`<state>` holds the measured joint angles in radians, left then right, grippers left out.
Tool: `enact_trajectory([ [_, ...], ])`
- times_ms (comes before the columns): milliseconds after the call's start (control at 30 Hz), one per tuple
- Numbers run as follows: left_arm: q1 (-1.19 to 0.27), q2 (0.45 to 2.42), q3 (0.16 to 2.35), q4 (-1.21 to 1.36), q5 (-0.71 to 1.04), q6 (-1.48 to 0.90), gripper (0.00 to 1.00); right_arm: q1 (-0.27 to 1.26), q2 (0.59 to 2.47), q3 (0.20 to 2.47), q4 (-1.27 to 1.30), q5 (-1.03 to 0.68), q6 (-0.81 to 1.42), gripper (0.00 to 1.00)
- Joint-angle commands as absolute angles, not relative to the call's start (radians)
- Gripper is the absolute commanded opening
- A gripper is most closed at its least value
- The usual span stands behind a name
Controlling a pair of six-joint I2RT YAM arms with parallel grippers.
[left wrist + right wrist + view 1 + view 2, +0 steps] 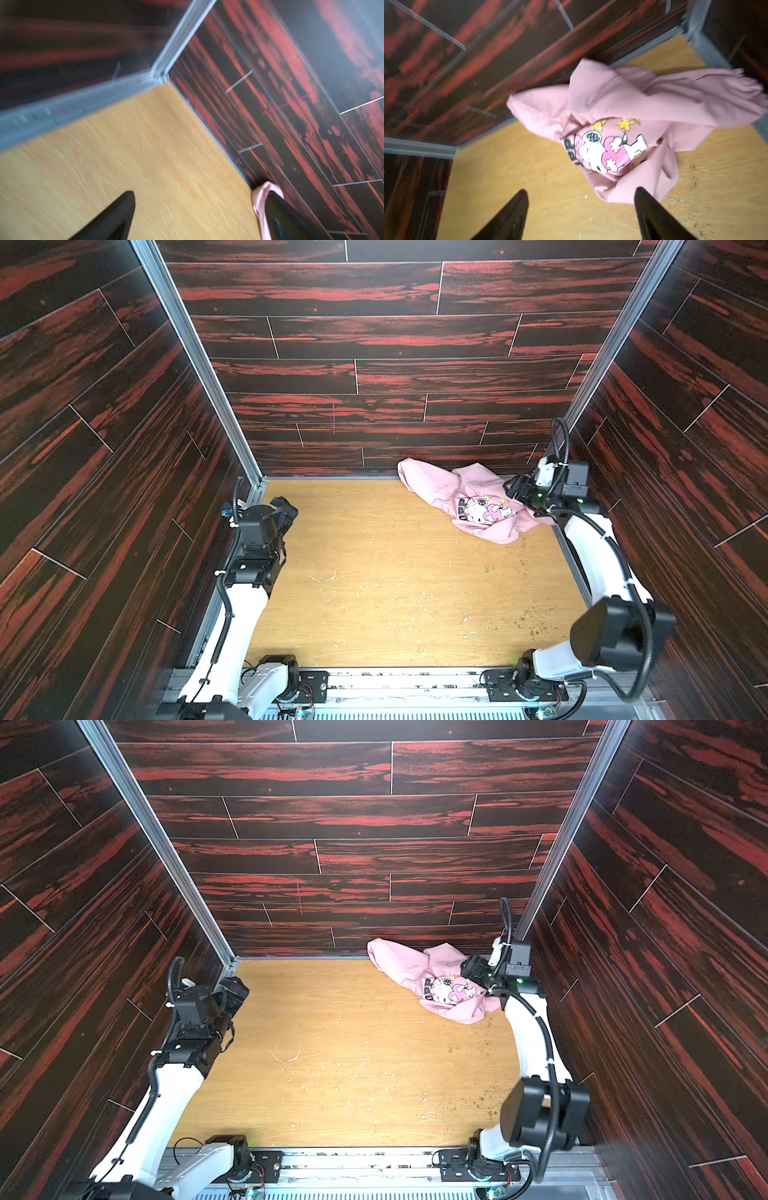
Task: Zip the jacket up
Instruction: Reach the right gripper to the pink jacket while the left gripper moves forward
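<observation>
Jacket (436, 489), pink and crumpled with its cartoon print (482, 510) facing up, lies at about 1 o'clock on the wooden table (374, 580) in both top views, bunched against the back wall (374, 439). At the jacket's 3 o'clock edge hangs the right gripper (513, 489); its wrist view shows the fingers (652, 209) spread apart with bare table between them and one tip overlapping the hem, though contact cannot be judged. Over the table's 9 o'clock edge, well apart from the jacket, the left gripper (286, 506) has its own fingers (116, 212) spread wide around nothing.
</observation>
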<state>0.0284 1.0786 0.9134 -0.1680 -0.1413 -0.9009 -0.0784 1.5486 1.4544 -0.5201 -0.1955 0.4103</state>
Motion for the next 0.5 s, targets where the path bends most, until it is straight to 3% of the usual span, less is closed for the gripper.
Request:
enact_trajectory([
  [0,0.030,1.181,0.978,-0.185,0.091,-0.971,0.99,-0.047,1.629,1.528,-0.606,-0.294,0.424,0.79],
  [100,0.022,1.281,1.013,-0.161,0.228,-0.973,0.91,-0.006,1.705,1.579,-0.618,-0.301,0.407,0.79],
  [200,-0.006,1.345,1.026,-0.130,0.275,-0.976,0.88,0.048,1.789,1.647,-0.650,-0.266,0.391,0.79],
  [433,-0.151,1.506,1.047,-0.035,0.348,-1.018,0.89,0.197,2.051,1.906,-0.789,-0.068,0.325,0.77],
  [467,-0.176,1.533,1.048,-0.015,0.357,-1.030,0.94,0.214,2.095,1.956,-0.821,-0.016,0.313,0.76],
])
